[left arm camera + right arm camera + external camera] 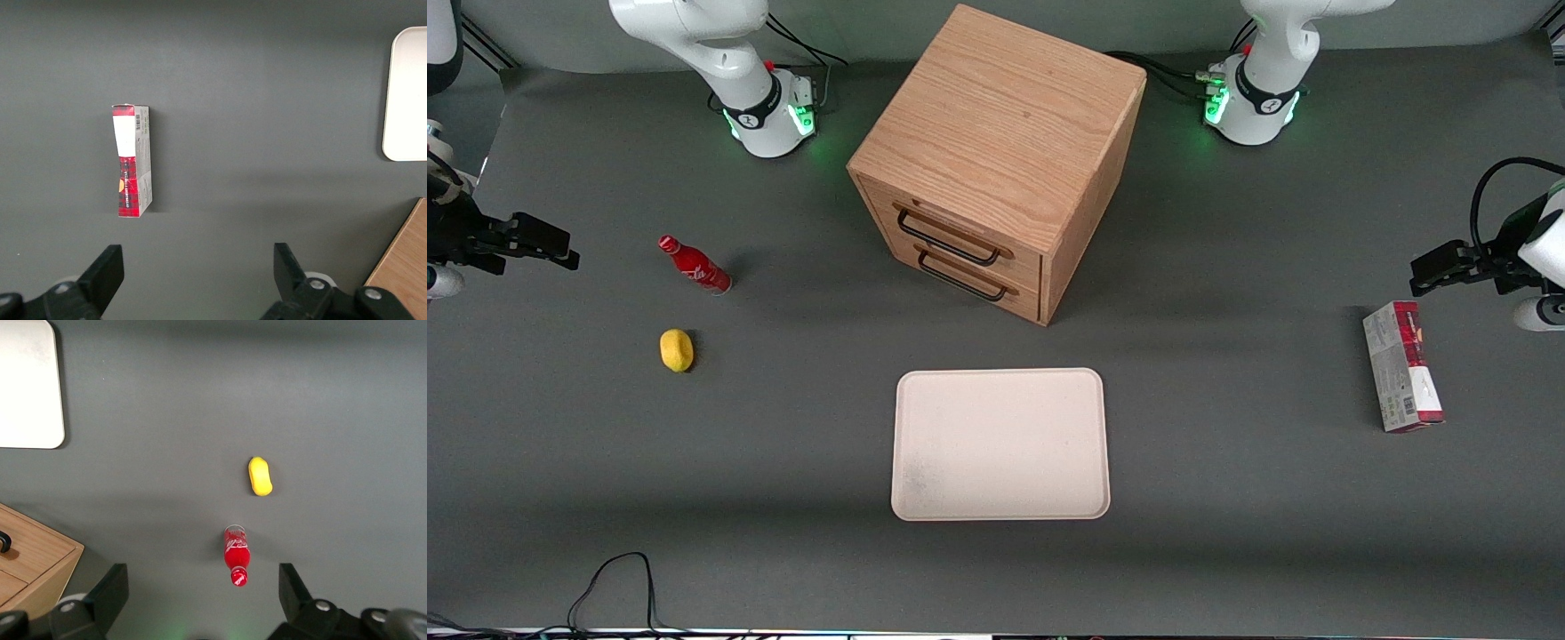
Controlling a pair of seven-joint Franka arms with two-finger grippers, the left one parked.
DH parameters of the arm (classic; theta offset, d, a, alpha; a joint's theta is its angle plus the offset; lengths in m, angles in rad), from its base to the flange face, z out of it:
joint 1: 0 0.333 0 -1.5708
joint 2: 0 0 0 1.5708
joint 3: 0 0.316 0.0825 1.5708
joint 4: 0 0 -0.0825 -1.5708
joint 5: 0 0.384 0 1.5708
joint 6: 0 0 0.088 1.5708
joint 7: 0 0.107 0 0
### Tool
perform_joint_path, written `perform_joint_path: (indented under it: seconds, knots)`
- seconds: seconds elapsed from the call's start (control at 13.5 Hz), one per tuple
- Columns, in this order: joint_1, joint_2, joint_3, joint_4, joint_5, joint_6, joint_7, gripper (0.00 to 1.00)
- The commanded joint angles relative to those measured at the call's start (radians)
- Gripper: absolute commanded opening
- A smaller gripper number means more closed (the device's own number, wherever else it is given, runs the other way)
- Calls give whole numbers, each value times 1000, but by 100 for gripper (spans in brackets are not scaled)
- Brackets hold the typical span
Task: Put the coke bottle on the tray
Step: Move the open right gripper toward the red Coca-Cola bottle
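The coke bottle (695,265), small and red with a red cap, stands on the grey table toward the working arm's end. It also shows in the right wrist view (237,555), between the spread fingers and well below them. The cream tray (1000,444) lies flat and bare, nearer the front camera than the wooden cabinet; a corner of it shows in the right wrist view (27,387). My right gripper (547,247) hangs open and empty above the table's working-arm end, apart from the bottle; in its own view (203,590) both fingers are wide apart.
A yellow lemon (677,349) lies nearer the front camera than the bottle, and shows in the right wrist view (260,476). A wooden two-drawer cabinet (996,151) stands mid-table. A red-and-grey carton (1402,364) lies toward the parked arm's end.
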Motion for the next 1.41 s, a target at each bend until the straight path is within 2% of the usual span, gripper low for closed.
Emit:
perform_joint_path:
  seconds: [0.0, 0.44, 0.67, 0.81, 1.04, 1.26, 1.33]
  knots:
    - [7, -153, -27, -191, -5, 73, -24, 100]
    - [8, -440, -70, -534, -43, 178, -64, 100]
    - [11, -547, -88, -642, -66, 200, -76, 100]
    - [14, -584, -88, -680, -91, 203, -106, 100]
    - [13, -641, -91, -768, -94, 261, -169, 100]
    - [11, -623, -102, -825, -98, 336, -197, 100]
    - [11, -605, -104, -855, -118, 373, -197, 100]
